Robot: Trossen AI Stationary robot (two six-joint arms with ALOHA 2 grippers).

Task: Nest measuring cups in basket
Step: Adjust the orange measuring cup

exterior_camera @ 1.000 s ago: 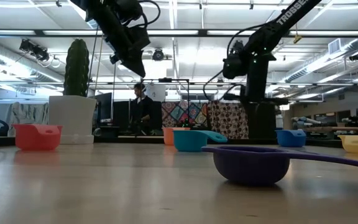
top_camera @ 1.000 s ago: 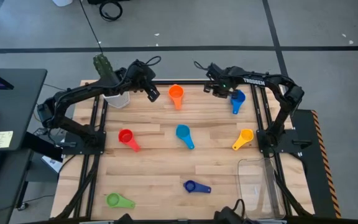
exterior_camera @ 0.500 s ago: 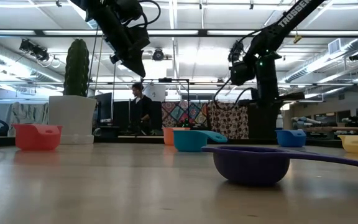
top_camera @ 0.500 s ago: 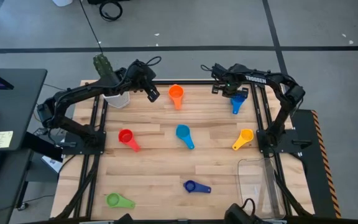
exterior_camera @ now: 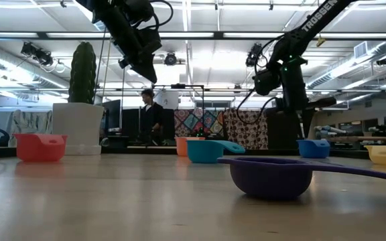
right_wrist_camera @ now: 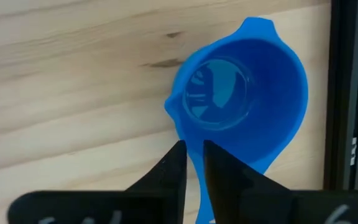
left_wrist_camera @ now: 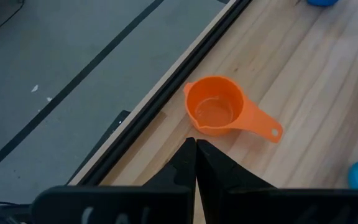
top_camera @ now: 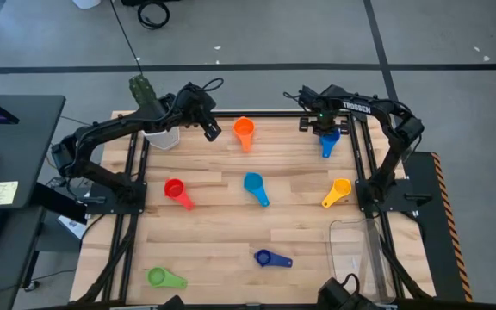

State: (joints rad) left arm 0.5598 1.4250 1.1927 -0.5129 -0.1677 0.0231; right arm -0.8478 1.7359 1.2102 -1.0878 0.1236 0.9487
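Change since a second ago: my right gripper (top_camera: 325, 130) has slid along the far edge toward the right rail and now hangs over the blue cup (top_camera: 328, 139); my left gripper (top_camera: 209, 129) has not moved.
Right claw: fingers nearly together with a thin gap, holding nothing, poised above the blue cup's handle.
Left claw: fingertips (left_wrist_camera: 195, 163) pressed shut, empty, held high above the table, left of the orange cup (top_camera: 244, 131).
Other cups: red cup (top_camera: 176, 190), light blue cup (top_camera: 254, 186), yellow cup (top_camera: 337, 190), dark blue cup (top_camera: 269, 257) and green cup (top_camera: 163, 277) lie well apart on the table.
Basket: clear bin (top_camera: 357, 258) at the near right corner.
Surface: pale wooden table (top_camera: 222, 224).
Room: a cactus pot (exterior_camera: 78, 127) at the far left corner; a person (exterior_camera: 151, 118) stands well behind the table.
Hard to see: the basket's near end is cut off.
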